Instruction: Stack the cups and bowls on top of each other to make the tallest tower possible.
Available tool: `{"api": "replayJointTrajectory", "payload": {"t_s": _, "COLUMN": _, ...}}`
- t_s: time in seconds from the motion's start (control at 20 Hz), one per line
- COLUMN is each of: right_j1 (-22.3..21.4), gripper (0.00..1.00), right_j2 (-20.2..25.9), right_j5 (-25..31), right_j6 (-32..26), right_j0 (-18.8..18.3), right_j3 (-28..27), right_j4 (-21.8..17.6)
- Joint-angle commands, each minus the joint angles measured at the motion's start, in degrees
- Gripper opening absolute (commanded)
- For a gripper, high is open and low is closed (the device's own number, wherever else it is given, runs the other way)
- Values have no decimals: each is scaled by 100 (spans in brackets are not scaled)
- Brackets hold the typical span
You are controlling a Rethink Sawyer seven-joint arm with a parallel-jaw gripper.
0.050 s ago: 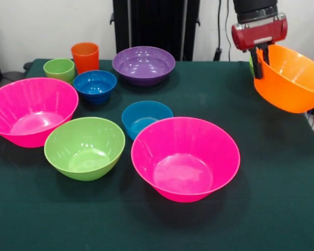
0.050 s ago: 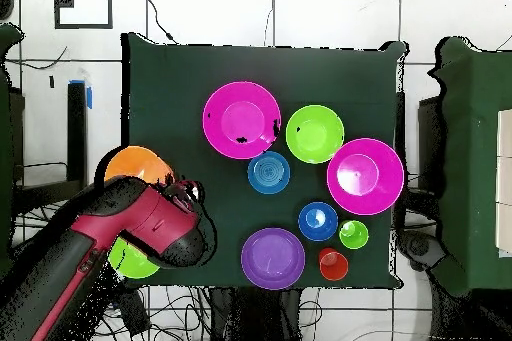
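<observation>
Reaching down, the gripper clamps the tilted orange bowl's rim, lifted.

Every bowl is smooth, glossy plastic with bright highlights: two pink bowls, two green bowls, a purple bowl, two blue bowls and an orange bowl. The orange cup and green cup shine likewise. The counter wears matt dark-green cloth. The end effector has a glossy red casing.
</observation>
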Motion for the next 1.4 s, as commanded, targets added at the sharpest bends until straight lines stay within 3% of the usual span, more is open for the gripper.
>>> {"api": "replayJointTrajectory", "payload": {"t_s": 0.05, "right_j1": -169, "gripper": 0, "right_j2": 488, "right_j5": -335, "right_j6": 1632, "right_j0": -451, "right_j3": -100, "right_j4": -538}}
{"api": "replayJointTrajectory", "payload": {"t_s": 0.45, "right_j1": -295, "gripper": 0, "right_j2": 449, "right_j5": -692, "right_j6": 1624, "right_j0": -931, "right_j3": -472, "right_j4": -937}}
{"api": "replayJointTrajectory", "payload": {"t_s": 1.0, "right_j1": -139, "gripper": 0, "right_j2": 362, "right_j5": -932, "right_j6": 1699, "right_j0": -1955, "right_j3": -1213, "right_j4": -1241}}
{"api": "replayJointTrajectory", "payload": {"t_s": 1.4, "right_j1": -80, "gripper": 0, "right_j2": 405, "right_j5": -1100, "right_j6": 1744, "right_j0": -2242, "right_j3": -1541, "right_j4": -1332}}
